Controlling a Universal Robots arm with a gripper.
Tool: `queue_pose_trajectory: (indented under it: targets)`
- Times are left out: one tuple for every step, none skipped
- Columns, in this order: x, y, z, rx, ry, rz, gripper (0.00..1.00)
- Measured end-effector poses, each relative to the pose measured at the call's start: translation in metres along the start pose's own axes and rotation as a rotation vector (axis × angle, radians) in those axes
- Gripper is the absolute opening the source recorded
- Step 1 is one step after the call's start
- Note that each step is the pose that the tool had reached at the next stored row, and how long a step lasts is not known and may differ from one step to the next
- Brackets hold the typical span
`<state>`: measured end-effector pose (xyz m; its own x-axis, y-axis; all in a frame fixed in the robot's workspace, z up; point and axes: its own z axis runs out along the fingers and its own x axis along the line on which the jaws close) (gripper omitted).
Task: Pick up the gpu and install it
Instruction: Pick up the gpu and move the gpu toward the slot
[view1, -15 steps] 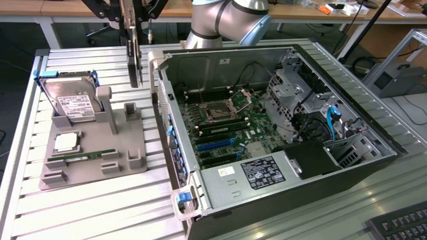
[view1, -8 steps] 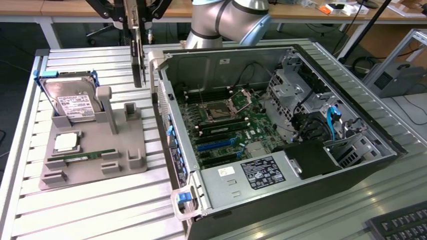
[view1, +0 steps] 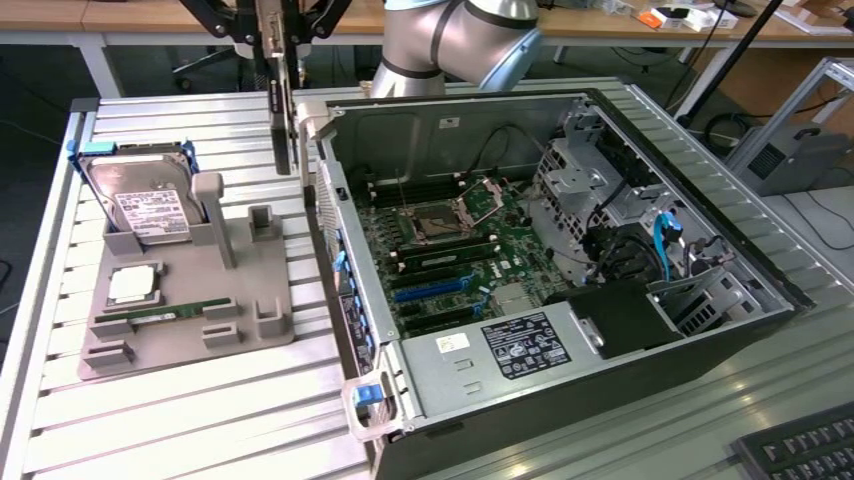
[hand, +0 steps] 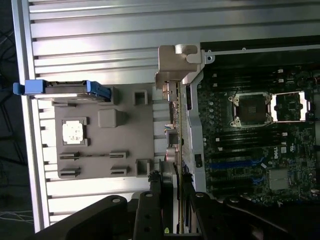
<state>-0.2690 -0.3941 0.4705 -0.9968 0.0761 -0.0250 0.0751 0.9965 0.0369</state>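
Observation:
The gpu (view1: 280, 110) hangs edge-on in the air, long side vertical, over the slatted table between the grey parts holder and the open computer case. My gripper (view1: 278, 40) is shut on its upper end. In the wrist view the gpu (hand: 172, 130) runs away from my gripper (hand: 169, 187) along the case's side wall, and the case's silver corner bracket (hand: 175, 62) is at the far end. The black fingers (hand: 149, 210) clamp the card from both sides. The motherboard (hand: 250, 140) with blue slots (view1: 427, 290) lies open beside the card.
The open computer case (view1: 454, 110) lies on its side at the exterior view's right. At the left, a grey parts holder (view1: 234, 300) carries a hard drive (view1: 140, 205), a CPU (view1: 134, 285) and a RAM stick (view1: 167, 312). A keyboard (view1: 801, 450) lies at the near right corner.

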Motion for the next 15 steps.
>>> queue_pose_trajectory:
  targets:
    - [-0.001, 0.0000, 0.0000, 0.0000, 0.0001, 0.000, 0.27]
    - [-0.001, 0.0000, 0.0000, 0.0001, 0.0001, 0.000, 0.27]
    - [-0.002, 0.0000, 0.0000, 0.0000, 0.0001, 0.000, 0.27]
    - [-0.002, 0.0001, 0.0000, 0.0000, 0.0000, 0.000, 0.27]
    - [-0.003, 0.0001, 0.0000, 0.0000, 0.0000, 0.000, 0.27]
    - [-0.004, 0.0002, 0.0001, 0.0000, 0.0000, 0.000, 0.27]
    - [-0.004, 0.0002, 0.0001, 0.0001, 0.0000, 0.000, 0.27]
    - [-0.006, 0.0003, 0.0001, 0.0001, 0.0001, 0.000, 0.27]
    - [-0.007, 0.0004, 0.0002, 0.0003, 0.0001, 0.000, 0.27]
    - [-0.008, 0.0005, 0.0002, 0.0002, 0.0000, 0.000, 0.27]
    - [-0.008, 0.0005, 0.0003, 0.0003, 0.0000, 0.000, 0.27]
    - [-0.009, 0.0005, 0.0003, 0.0002, -0.0001, 0.000, 0.27]
    - [-0.010, 0.0006, 0.0003, 0.0003, 0.0000, 0.000, 0.27]
    - [-0.010, 0.0007, 0.0003, 0.0004, 0.0000, 0.000, 0.27]
    - [-0.011, 0.0007, 0.0003, 0.0004, 0.0000, 0.000, 0.27]
